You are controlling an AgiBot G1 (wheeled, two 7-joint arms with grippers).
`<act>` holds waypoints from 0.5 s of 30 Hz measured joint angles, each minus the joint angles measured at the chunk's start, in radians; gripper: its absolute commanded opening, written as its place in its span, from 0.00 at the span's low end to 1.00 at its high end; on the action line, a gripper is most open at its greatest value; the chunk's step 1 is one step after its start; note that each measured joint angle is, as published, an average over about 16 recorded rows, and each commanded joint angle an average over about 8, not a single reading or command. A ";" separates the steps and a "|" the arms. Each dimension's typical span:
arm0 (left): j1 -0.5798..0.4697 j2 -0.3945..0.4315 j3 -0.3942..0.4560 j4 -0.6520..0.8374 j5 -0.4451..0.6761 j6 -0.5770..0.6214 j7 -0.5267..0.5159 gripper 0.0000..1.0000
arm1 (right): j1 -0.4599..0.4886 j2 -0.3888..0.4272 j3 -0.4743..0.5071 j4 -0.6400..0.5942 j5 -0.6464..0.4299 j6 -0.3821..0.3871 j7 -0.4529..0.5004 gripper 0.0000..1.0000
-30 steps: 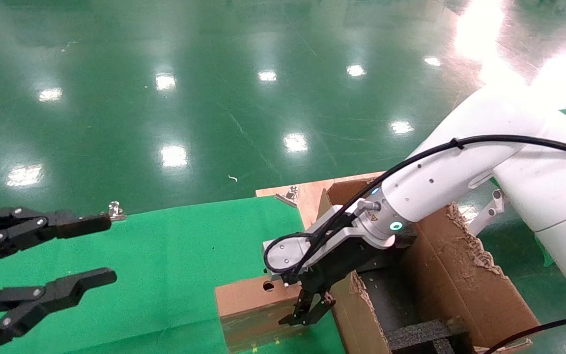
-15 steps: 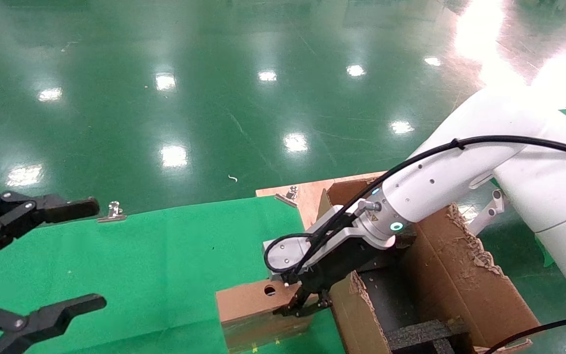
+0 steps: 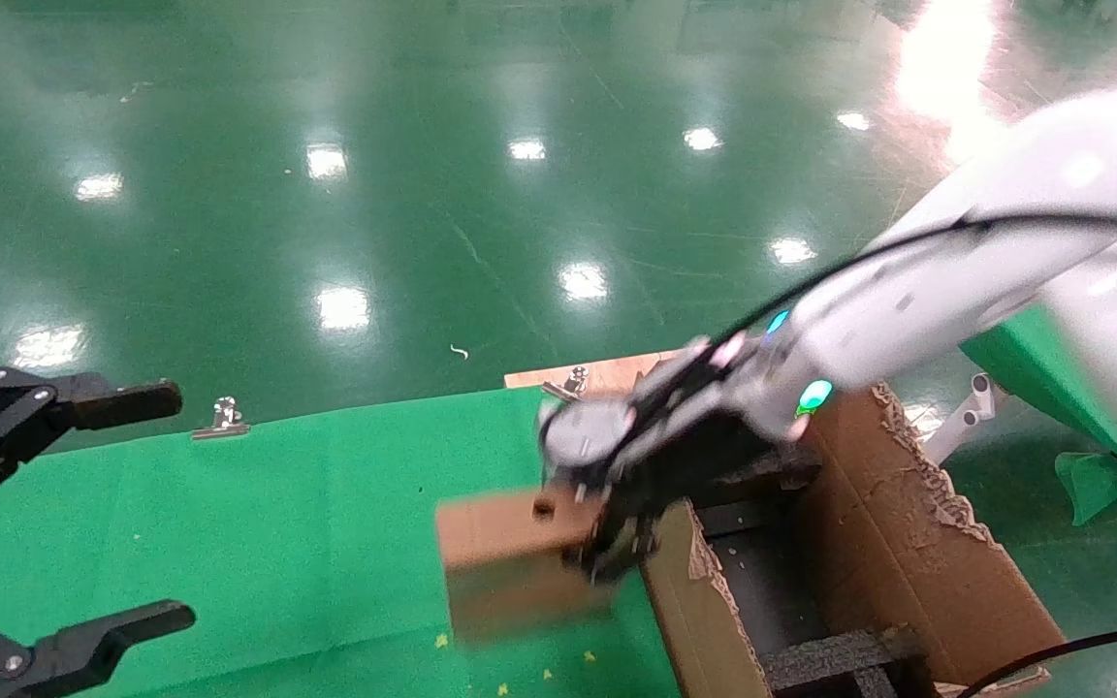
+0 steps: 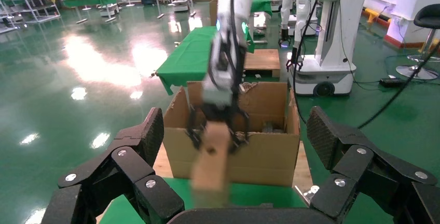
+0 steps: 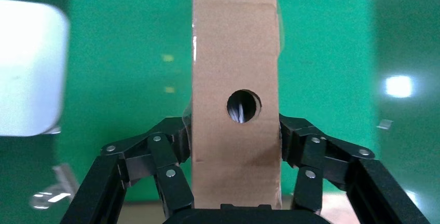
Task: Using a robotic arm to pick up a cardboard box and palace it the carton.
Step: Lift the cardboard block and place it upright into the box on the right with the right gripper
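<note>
My right gripper (image 3: pixel 617 553), on the white robotic arm (image 3: pixel 908 301) with a green ring light, is shut on the small brown cardboard box (image 3: pixel 510 562) and holds it lifted above the green cloth, just left of the carton (image 3: pixel 908 543). In the right wrist view the fingers (image 5: pixel 174 149) clamp both broad sides of the cardboard box (image 5: pixel 233 53), which has a round hole. The left wrist view shows the cardboard box (image 4: pixel 212 162) held in front of the carton (image 4: pixel 259 151). Black foam inserts (image 3: pixel 840 659) lie inside the carton. My left gripper (image 3: pixel 93 514) is open at the far left.
A green cloth (image 3: pixel 306 514) covers the table, pinned by metal clips (image 3: pixel 219 419). A wooden board (image 3: pixel 607 373) lies under the carton. Shiny green floor lies beyond. Another robot base (image 4: pixel 321 71) stands far behind the carton in the left wrist view.
My right gripper closed on the cardboard box and lifted it off the cloth, with the arm swinging up. My left gripper spread wider.
</note>
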 measured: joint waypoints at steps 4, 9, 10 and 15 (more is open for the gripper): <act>0.000 0.000 0.000 0.000 0.000 0.000 0.000 1.00 | 0.093 0.023 0.010 -0.037 0.030 -0.005 -0.010 0.00; 0.000 0.000 0.001 0.000 0.000 0.000 0.000 1.00 | 0.218 0.044 0.002 -0.090 0.066 -0.013 -0.032 0.00; 0.000 0.000 0.001 0.000 0.000 0.000 0.000 1.00 | 0.241 0.048 -0.003 -0.100 0.072 -0.014 -0.037 0.00; 0.000 0.000 0.001 0.000 -0.001 0.000 0.001 1.00 | 0.335 0.072 -0.041 -0.143 0.100 -0.016 -0.054 0.00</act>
